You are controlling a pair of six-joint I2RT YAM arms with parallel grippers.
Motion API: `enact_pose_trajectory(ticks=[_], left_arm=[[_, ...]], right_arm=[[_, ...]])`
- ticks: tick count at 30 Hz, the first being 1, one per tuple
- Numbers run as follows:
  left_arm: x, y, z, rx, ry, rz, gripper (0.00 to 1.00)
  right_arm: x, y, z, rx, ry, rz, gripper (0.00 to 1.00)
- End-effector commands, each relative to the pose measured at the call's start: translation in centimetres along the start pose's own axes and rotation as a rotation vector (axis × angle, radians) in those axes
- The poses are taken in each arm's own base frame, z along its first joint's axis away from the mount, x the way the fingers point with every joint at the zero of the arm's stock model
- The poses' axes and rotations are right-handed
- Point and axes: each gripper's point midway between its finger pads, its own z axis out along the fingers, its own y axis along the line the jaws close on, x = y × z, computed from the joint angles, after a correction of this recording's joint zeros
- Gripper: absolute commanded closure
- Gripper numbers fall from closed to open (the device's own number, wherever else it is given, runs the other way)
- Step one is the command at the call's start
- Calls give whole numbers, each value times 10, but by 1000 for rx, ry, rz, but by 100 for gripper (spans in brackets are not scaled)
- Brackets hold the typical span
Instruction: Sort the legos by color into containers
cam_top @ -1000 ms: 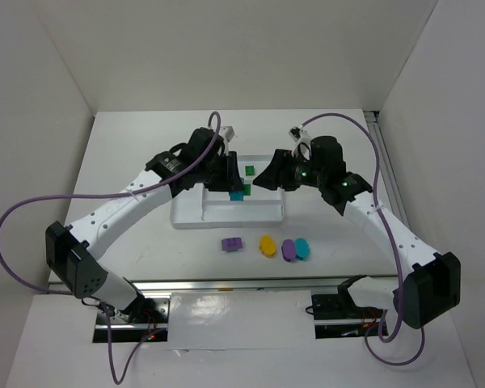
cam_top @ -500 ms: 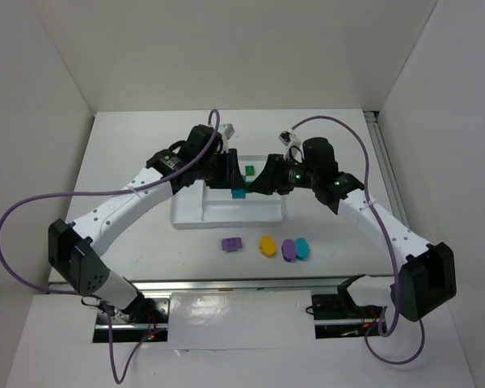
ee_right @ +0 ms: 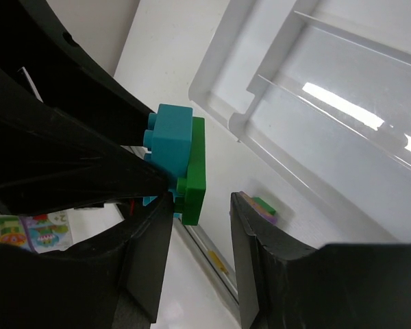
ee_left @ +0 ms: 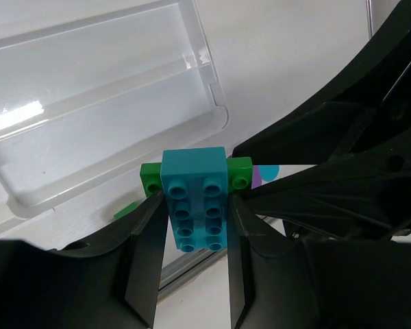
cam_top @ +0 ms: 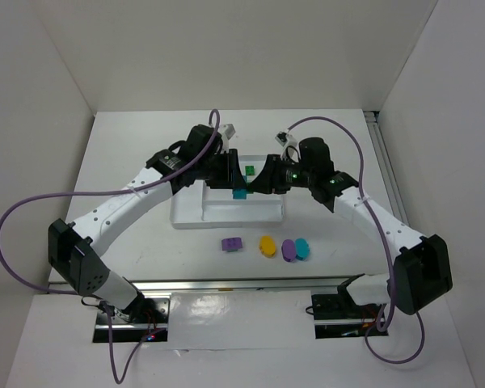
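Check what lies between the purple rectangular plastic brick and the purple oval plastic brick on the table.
One yellow-orange oval plastic brick, nothing else; the top external view shows it.

— Those two bricks up close, what colours?
— A teal brick (ee_left: 194,205) and a green brick (ee_right: 194,157).
— And lower down?
— White table (cam_top: 129,162), white tray (cam_top: 259,212). There's a purple brick (cam_top: 231,243), a yellow oval (cam_top: 267,245), a purple oval (cam_top: 288,250) and a teal oval (cam_top: 302,247).
— The arms (cam_top: 121,206)?
— White and black, with purple cables (cam_top: 73,194).
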Motion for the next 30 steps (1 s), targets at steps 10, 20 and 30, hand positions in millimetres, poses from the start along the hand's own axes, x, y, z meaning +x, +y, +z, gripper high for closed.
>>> enact_pose_trajectory(ticks=[10,20,30], left_arm=[[-3,-9,-10,57,-30,16,100],[-5,-6,-10,42,-51,17,100],[-18,52,2,-168,-49,-127,100]], right_arm=[[-2,4,5,-35,-5,-43,90],[3,-6,7,2,-22,-4,100],[-6,-71,6,353,-55,4,100]])
